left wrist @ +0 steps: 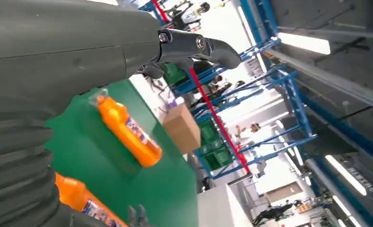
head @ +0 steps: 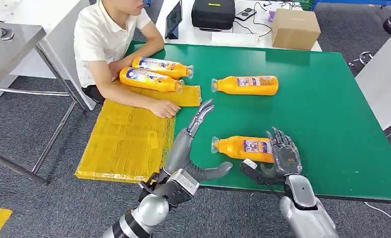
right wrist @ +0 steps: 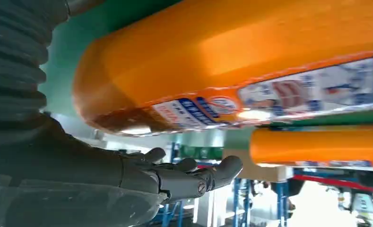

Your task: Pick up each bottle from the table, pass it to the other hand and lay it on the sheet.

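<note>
Four orange bottles lie on their sides. Two bottles [head: 156, 73] rest at the far end of the yellow sheet [head: 126, 141]. A third bottle [head: 245, 85] [left wrist: 127, 130] lies mid-table. The nearest bottle [head: 243, 148] [right wrist: 231, 61] lies by the front edge of the green table [head: 332, 114]. My right hand [head: 282, 154] is at this bottle's base end, fingers [right wrist: 189, 175] spread and thumb apart, not closed around it. My left hand [head: 191, 148] hovers left of that bottle's cap, fingers [left wrist: 198, 47] stretched out, holding nothing.
A person sits at the table's far left, a forearm and hand [head: 164, 109] resting on the sheet near the two bottles. A cardboard box [head: 295, 29] [left wrist: 182, 127] and a black case [head: 213, 13] stand behind the table. A grey table [head: 5, 44] stands left.
</note>
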Robot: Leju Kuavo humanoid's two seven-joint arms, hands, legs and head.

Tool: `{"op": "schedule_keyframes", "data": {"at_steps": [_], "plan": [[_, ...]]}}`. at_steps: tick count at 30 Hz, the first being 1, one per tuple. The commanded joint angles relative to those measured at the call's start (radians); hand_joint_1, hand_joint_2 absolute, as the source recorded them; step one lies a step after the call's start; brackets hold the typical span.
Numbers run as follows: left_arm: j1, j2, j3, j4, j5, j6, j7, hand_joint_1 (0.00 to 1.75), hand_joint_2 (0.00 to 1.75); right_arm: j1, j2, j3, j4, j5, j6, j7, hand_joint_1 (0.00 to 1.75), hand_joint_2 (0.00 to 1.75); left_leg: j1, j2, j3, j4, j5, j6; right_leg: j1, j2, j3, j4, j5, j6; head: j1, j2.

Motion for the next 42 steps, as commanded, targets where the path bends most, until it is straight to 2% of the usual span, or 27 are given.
{"op": "schedule_keyframes", "data": {"at_steps": [1, 14, 16, 19, 20, 21, 22, 25, 29, 39, 42], "plan": [[-0.009, 0.015, 0.031, 0.047, -0.001, -0.019, 0.034, 0.0, 1.75, 0.039, -0.02, -0.04, -0.028, 0.033, 0.074, 0.041, 0.0, 1.75, 0.001, -0.001, 0.003, -0.001, 0.0, -0.002, 0.001, 0.0, 0.003, -0.002, 0.0, -0.003, 0.0, 0.0], [-0.009, 0.014, 0.028, 0.051, -0.001, -0.023, 0.034, 0.0, 1.75, 0.023, -0.031, -0.045, 0.007, 0.029, 0.09, 0.039, 0.0, 1.75, 0.001, 0.0, 0.004, -0.001, 0.0, -0.002, 0.001, 0.0, 0.005, -0.002, 0.001, -0.003, 0.0, 0.0], [-0.015, 0.015, 0.024, 0.057, 0.006, -0.03, 0.035, 0.0, 1.75, -0.009, -0.02, -0.063, 0.075, -0.027, 0.121, 0.018, 0.0, 1.75, 0.001, 0.0, 0.004, -0.001, 0.0, -0.002, 0.001, 0.001, 0.004, -0.002, 0.0, -0.003, 0.0, 0.0], [-0.028, 0.017, 0.014, 0.062, 0.037, -0.033, 0.019, 0.0, 1.75, -0.089, -0.015, -0.072, 0.258, -0.08, 0.1, -0.053, 0.02, 1.75, 0.002, 0.001, 0.005, -0.002, 0.0, -0.002, 0.002, 0.002, 0.005, -0.003, 0.001, -0.003, 0.0, 0.0], [-0.035, 0.019, 0.006, 0.064, 0.049, -0.04, 0.018, 0.0, 1.75, -0.112, -0.01, -0.081, 0.317, -0.1, 0.072, -0.082, 0.56, 1.75, 0.001, 0.001, 0.005, -0.001, 0.0, -0.001, 0.001, 0.001, 0.005, -0.002, 0.001, -0.002, 0.0, 0.0], [-0.038, 0.019, 0.002, 0.067, 0.05, -0.042, 0.017, 0.0, 1.75, -0.124, -0.007, -0.082, 0.349, -0.106, 0.067, -0.102, 1.38, 1.75, 0.002, 0.002, 0.005, -0.001, 0.0, -0.002, 0.002, 0.003, 0.005, -0.003, 0.002, -0.003, 0.0, 0.0], [-0.045, 0.019, -0.006, 0.073, 0.053, -0.041, 0.01, 0.0, 1.75, -0.148, 0.004, -0.09, 0.412, -0.128, 0.065, -0.141, 1.71, 1.75, 0.001, 0.002, 0.005, -0.001, 0.0, -0.001, 0.001, 0.002, 0.005, -0.002, 0.001, -0.002, 0.0, 0.0], [-0.056, 0.015, -0.012, 0.081, 0.069, -0.043, 0.007, 0.0, 1.75, -0.167, 0.026, -0.088, 0.464, -0.133, 0.035, -0.167, 1.75, 1.75, 0.001, 0.001, 0.004, -0.001, 0.001, 0.0, 0.001, 0.001, 0.004, -0.002, 0.002, -0.001, 0.0, 0.0], [-0.066, 0.013, -0.01, 0.089, 0.084, -0.045, 0.006, 0.0, 1.75, -0.188, 0.036, -0.076, 0.487, -0.135, 0.067, -0.175, 1.75, 1.75, 0.002, 0.002, 0.006, -0.001, 0.001, 0.0, 0.002, 0.002, 0.005, -0.003, 0.004, -0.004, 0.0, 0.0], [-0.069, 0.015, -0.011, 0.08, 0.098, -0.053, 0.004, 0.0, 1.75, -0.183, 0.032, -0.068, 0.486, -0.15, 0.092, -0.19, 1.75, 1.75, 0.001, 0.004, 0.01, -0.001, 0.002, 0.0, 0.002, 0.004, 0.008, -0.002, 0.005, -0.003, 0.0, 0.0], [-0.069, 0.015, -0.005, 0.081, 0.108, -0.054, 0.0, 0.0, 1.75, -0.18, 0.031, -0.069, 0.48, -0.169, 0.09, -0.214, 1.75, 1.75, 0.002, 0.004, 0.011, -0.002, 0.003, 0.0, 0.003, 0.004, 0.008, -0.004, 0.007, -0.007, 0.0, 0.0]]}}
